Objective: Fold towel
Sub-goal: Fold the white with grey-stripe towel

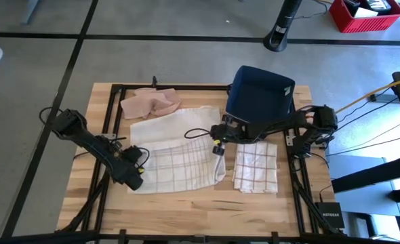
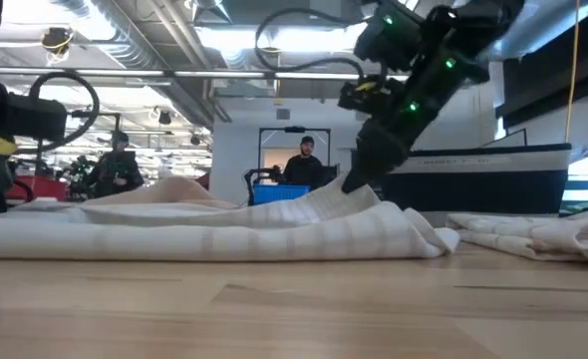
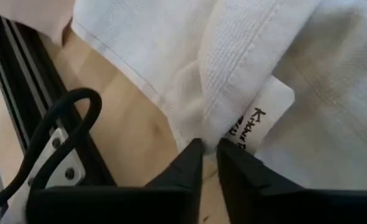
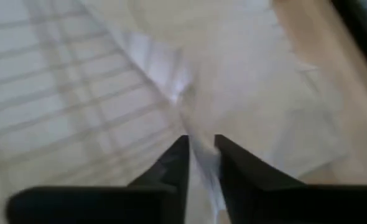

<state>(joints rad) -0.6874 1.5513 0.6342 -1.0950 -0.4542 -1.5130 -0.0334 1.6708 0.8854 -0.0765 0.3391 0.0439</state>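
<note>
1. The towel [image 1: 176, 152] lies mid-desk, white with a plaid band along its near half. It looks folded over once already: the near plaid part sits as a doubled layer, while a plain part spreads beyond it toward the far side.
2. In the low view its near edge is a rounded, fairly even roll, with a raised hump under the right hand, so the cloth is not yet flat.
3. The left hand [image 1: 133, 177] is at the towel's near-left corner. In its wrist view the fingers [image 3: 190, 163] stand a narrow slit apart, with the hem and a label just beyond their tips. I judge it barely parted; whether cloth is between them I cannot tell.
4. The right hand [image 1: 217, 147] is at the towel's right edge. Its fingers [image 4: 174, 165] show a strip of cloth running between them, so it seems to be pinching the edge loosely.
5. My judgement: about halfway. One fold looks made; at least one more fold, plus smoothing, looks left.
6. A folded plaid cloth [image 1: 255, 167] lies just right of the towel, apart from it.
7. A pinkish cloth [image 1: 150, 103] is bunched at the far-left, touching the towel's far edge.
8. A dark blue bag [image 1: 260, 91] stands at the far right of the desk [image 1: 186, 210].
</note>
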